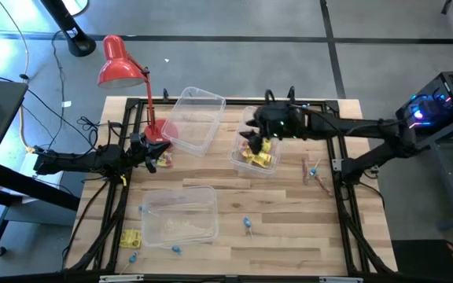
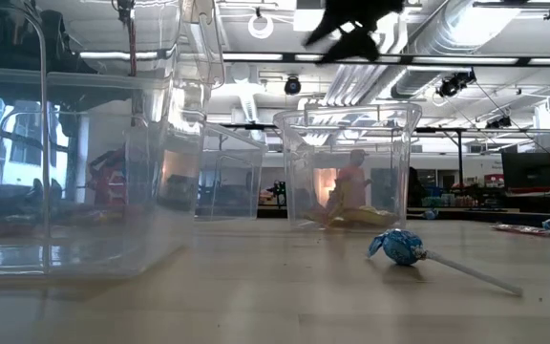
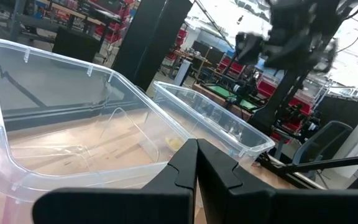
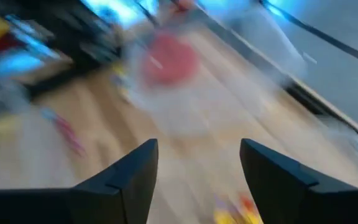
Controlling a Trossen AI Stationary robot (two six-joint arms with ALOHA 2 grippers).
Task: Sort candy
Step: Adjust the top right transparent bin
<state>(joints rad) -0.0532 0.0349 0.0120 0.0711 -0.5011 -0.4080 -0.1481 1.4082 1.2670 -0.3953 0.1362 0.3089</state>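
Note:
My right gripper (image 1: 252, 141) hangs open above the clear bin (image 1: 239, 157) that holds several yellow packets (image 1: 259, 157); the low view shows the right gripper (image 2: 351, 38) well above that bin (image 2: 294, 143). My left gripper (image 1: 154, 152) is shut and is held raised beside a second clear bin (image 1: 199, 98), near a few sweets (image 1: 164, 162) on the table. Loose sweets lie on the wood: red-pink sticks (image 1: 306, 168), blue pieces (image 1: 248, 224) and a yellow packet (image 1: 130, 238). The right wrist view is blurred, with the right gripper (image 4: 197, 180) open.
A third clear bin (image 1: 211, 192) stands near the table's near-left part. A red desk lamp (image 1: 120, 63) rises at the far left, its base beside my left gripper. Bare wood stretches between the bins and the near edge. In the low view a blue sweet (image 2: 399, 247) lies close to the camera.

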